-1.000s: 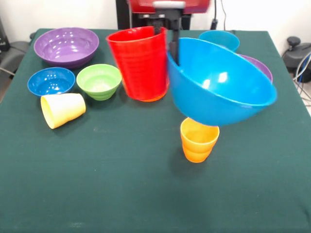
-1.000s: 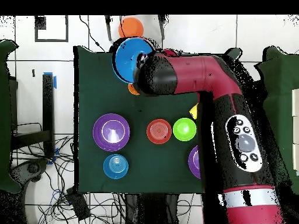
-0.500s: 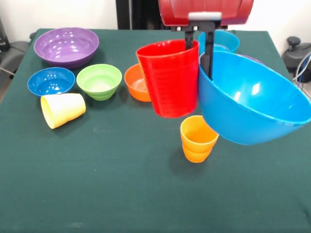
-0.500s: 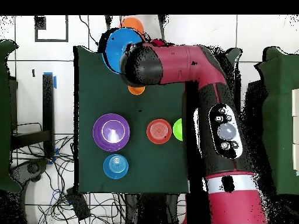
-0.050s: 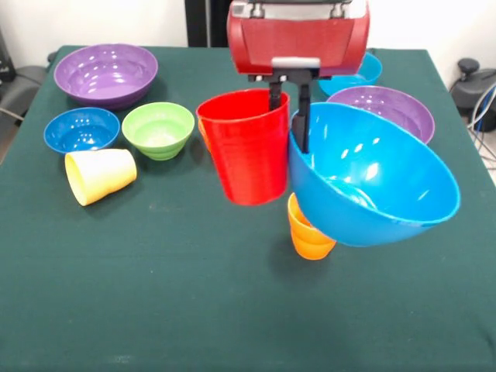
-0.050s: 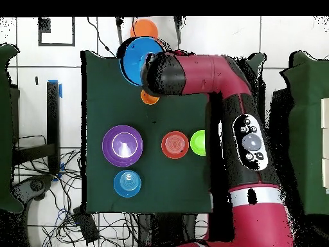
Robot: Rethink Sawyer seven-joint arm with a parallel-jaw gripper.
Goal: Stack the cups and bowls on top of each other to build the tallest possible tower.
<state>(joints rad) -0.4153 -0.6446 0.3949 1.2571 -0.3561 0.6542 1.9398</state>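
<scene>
My gripper (image 5: 290,128) is shut, one finger inside the red cup (image 5: 246,147) and the other inside the large blue bowl (image 5: 372,186), pinching their walls together. Both hang off the table, the bowl tilted toward the camera. Its underside covers the top of the upright orange cup (image 5: 308,236); I cannot tell whether they touch. In the overhead view the blue bowl (image 6: 137,58) sticks out from under the arm (image 6: 193,71) above the orange cup (image 6: 150,98), and the gripper is hidden.
At the left stand a purple bowl (image 5: 106,74), a dark blue bowl (image 5: 81,129) and a green bowl (image 5: 158,129). A yellow cup (image 5: 101,175) lies on its side. An orange bowl (image 5: 202,132) peeks from behind the red cup. Another purple bowl (image 5: 384,108) and a cyan bowl (image 5: 364,71) sit at the right rear.
The gripper has carried the red cup and blue bowl lower in the front view. The bowl now hides the orange cup's rim, and the red cup covers most of the orange bowl.
</scene>
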